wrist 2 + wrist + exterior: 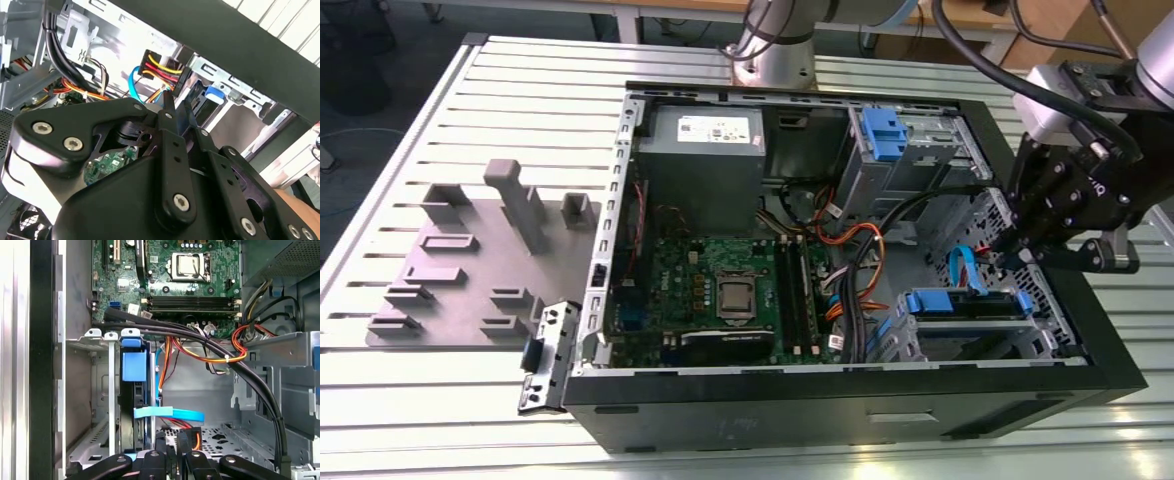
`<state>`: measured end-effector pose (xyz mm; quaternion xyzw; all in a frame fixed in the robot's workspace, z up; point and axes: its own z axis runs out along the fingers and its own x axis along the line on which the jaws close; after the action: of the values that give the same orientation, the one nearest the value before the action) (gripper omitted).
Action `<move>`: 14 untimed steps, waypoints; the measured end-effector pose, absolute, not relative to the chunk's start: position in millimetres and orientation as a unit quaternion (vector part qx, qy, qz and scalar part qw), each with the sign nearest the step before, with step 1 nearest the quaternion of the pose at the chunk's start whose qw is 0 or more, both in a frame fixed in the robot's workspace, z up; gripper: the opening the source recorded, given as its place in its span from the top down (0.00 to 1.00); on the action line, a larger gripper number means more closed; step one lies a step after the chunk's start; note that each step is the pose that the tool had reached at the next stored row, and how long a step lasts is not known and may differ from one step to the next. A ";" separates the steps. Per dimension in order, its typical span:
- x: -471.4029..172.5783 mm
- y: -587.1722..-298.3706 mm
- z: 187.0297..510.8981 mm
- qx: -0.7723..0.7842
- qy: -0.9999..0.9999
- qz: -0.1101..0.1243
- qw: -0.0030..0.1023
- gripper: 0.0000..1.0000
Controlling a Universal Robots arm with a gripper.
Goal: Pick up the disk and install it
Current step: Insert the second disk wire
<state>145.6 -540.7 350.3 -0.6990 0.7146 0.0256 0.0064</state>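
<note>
1. Reading from the exterior view's left, we find a grey fixture (467, 270) on the slatted table (400, 150), with none of its slots holding a drive.
2. At centre, the open case (854, 400) exposes the motherboard (720, 290).
3. Right of the motherboard, the disk (942, 301) stands on edge inside the drive cage (974, 335). Its blue handle (134, 365) faces outward in the first wrist view.
4. We judge the pick-up done and the insertion largely complete. We cannot tell whether the disk is fully latched or cabled.
5. At far right, the gripper (1023, 255) hangs over the case interior, just beside the cage. In both wrist views its fingers (167, 117) are drawn close together, with only a narrow gap. They grasp a black power connector, and we see no contact with the disk.
</note>
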 end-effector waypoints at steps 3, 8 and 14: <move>149.7 -540.6 349.3 -0.699 0.715 0.026 0.006 0.76; 156.1 -540.6 346.0 -0.699 0.715 0.026 0.006 0.76; 160.5 -540.2 342.4 -0.699 0.715 0.026 0.006 0.76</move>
<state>160.5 -540.2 342.4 -0.6988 0.7148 0.0255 0.0064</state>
